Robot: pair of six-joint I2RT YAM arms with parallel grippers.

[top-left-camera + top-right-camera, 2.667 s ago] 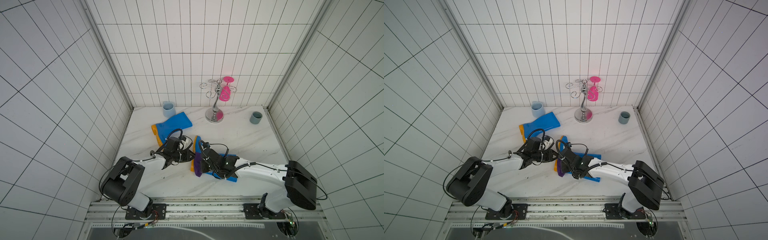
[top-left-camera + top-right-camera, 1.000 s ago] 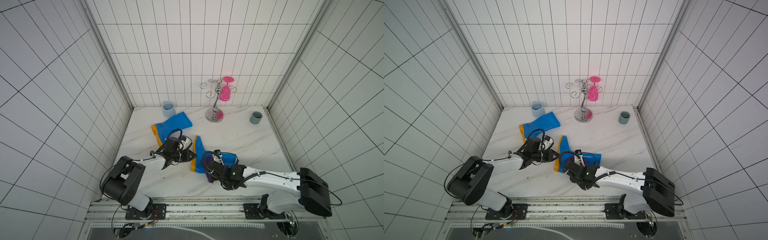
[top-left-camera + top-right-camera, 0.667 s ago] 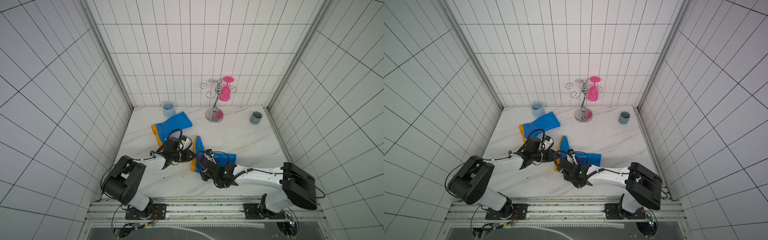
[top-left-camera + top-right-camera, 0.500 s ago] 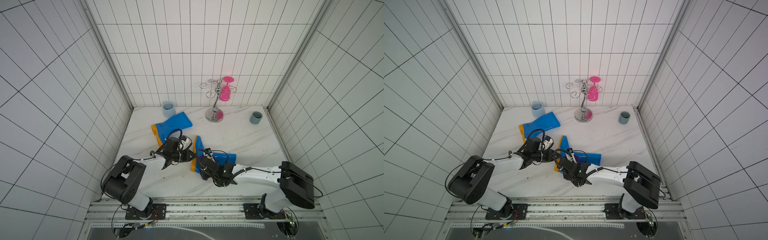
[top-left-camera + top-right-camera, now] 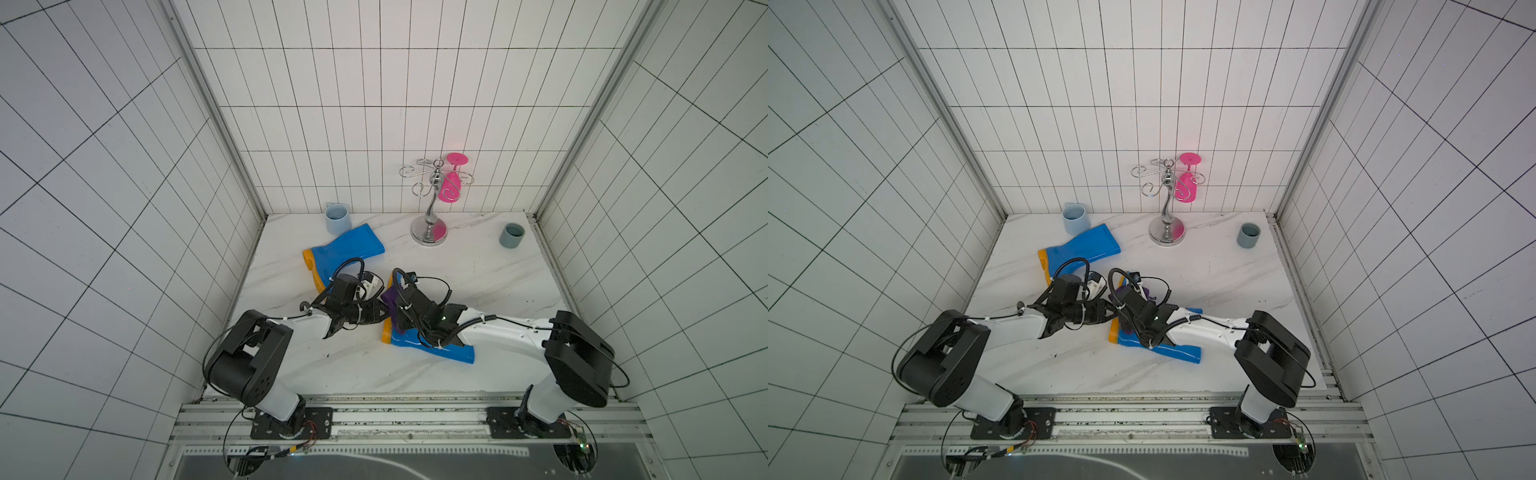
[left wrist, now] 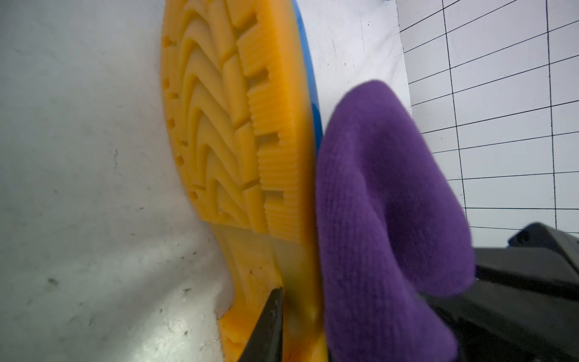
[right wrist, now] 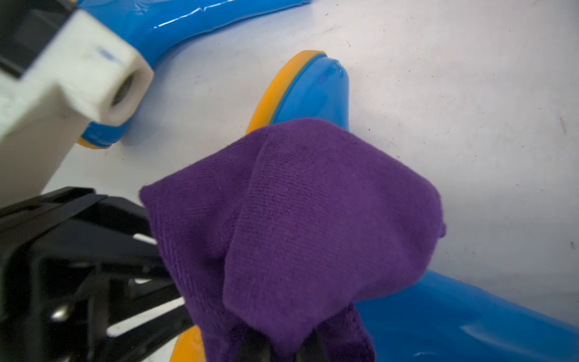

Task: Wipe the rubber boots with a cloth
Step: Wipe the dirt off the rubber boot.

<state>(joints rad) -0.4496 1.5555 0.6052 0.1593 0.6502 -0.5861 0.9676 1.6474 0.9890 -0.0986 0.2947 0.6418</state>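
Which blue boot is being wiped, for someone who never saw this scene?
On the marble table, look toward the near edge, away from the chrome stand. The boot lies on its side there with a purple cloth bunched over its foot; the other boot, beside the light blue mug, has none.

Scanning every view now, no text, label, brand or number legible anywhere, nothing readable on the rubber boots, nothing on the cloth
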